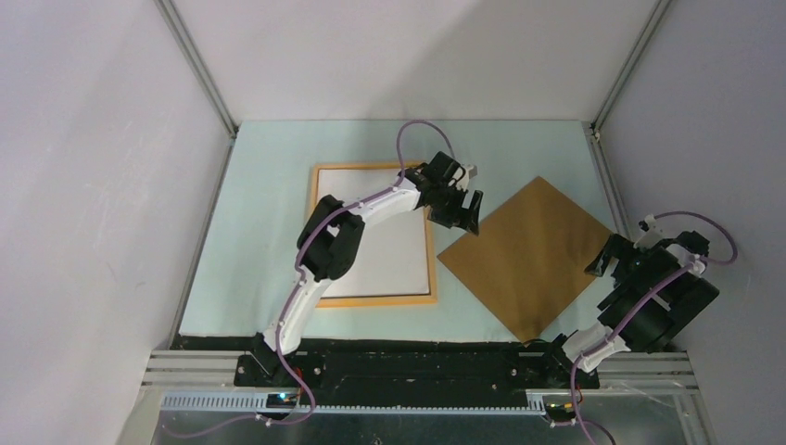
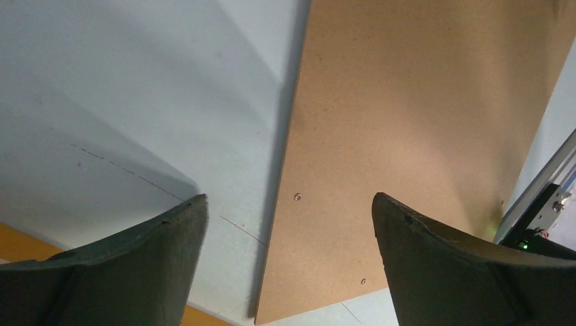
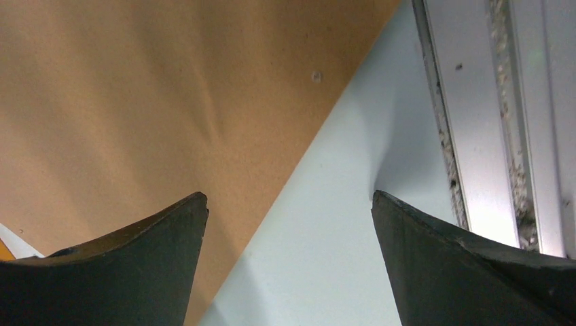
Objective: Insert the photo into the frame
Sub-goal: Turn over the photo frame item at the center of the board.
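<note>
Frame (image 1: 375,300) lies flat on the pale tabletop (image 1: 259,241), left of centre, its long sides running away from the arm bases. A plain white panel (image 1: 400,264) fills its opening. Cannot tell whether this is the photo lying face down, as no printed side is visible in any view. Brown board (image 1: 528,255) lies flat to the right of the frame, turned so it reads as a diamond. Its left corner sits just beside the frame's right edge, apart from it. Left arm (image 1: 320,250) reaches diagonally across the frame, and the left jaws hang over the gap between the frame's upper right corner and the board's upper left edge. In the left wrist view the left jaws are spread wide with nothing between them. Below the gap runs the board's edge, with tabletop to one side and board surface to the other, and two small marks (image 2: 297,197) show near that edge. An orange sliver of the frame shows at the lower left of that view. Right arm (image 1: 649,306) is folded at the right side of the tabletop, with the right jaws at the board's right corner. In the right wrist view the right jaws are likewise spread wide and hold nothing. One fingertip (image 3: 170,231) is over the board, and the other is over bare tabletop beside the metal rail (image 3: 489,122). Whether either fingertip touches the surface cannot be told.
</note>
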`<state>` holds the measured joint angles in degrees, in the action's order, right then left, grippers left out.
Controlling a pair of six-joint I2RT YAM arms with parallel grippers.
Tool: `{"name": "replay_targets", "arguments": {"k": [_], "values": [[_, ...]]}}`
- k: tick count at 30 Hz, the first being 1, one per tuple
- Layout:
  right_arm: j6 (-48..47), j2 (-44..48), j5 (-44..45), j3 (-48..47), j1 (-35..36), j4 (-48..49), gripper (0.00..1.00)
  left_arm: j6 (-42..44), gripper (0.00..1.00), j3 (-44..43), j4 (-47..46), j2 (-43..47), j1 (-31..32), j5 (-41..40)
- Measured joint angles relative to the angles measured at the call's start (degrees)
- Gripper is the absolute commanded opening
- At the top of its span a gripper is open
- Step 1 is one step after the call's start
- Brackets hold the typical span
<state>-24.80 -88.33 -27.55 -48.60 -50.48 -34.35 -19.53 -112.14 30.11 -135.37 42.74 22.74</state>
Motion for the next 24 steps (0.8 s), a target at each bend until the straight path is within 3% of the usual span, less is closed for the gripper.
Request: {"name": "replay_targets", "arguments": {"k": [16, 24], "values": [[-3.2, -13.1, -14.6, -10.1, 0.2, 0.6, 0.92, -5.0, 0.95, -0.4, -2.1, -1.6, 0.7, 0.9], [-6.4, -17.6, -19.5, -14.4, 2.2, -3.1, 0.91, -7.7, 0.95, 7.6, -9.5, 1.5, 1.3, 5.0]]}}
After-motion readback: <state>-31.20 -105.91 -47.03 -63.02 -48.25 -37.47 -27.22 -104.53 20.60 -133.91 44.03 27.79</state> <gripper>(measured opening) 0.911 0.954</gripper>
